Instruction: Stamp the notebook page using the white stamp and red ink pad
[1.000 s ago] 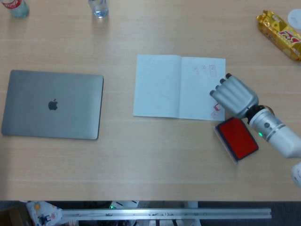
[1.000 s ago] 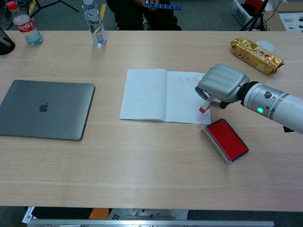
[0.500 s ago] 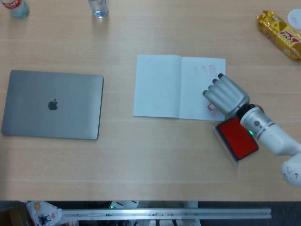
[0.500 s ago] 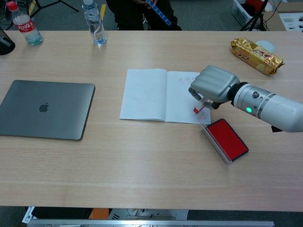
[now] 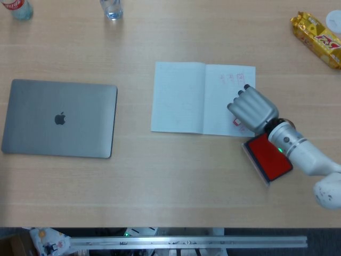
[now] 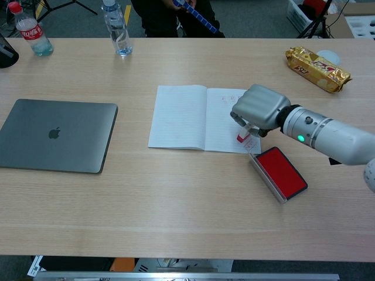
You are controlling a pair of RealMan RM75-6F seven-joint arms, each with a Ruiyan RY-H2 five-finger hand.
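The wooden table [image 6: 176,193] carries a laptop [image 6: 55,135], notebook [image 6: 181,117], ink pad [image 6: 282,172], snack packet [image 6: 317,69] and bottles [image 6: 116,28].

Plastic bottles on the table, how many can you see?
2. A clear plastic bottle with a red label stands at the far left corner of the wooden table; a clear plastic bottle with a blue cap stands farther right along the same far edge. None seems hidden.
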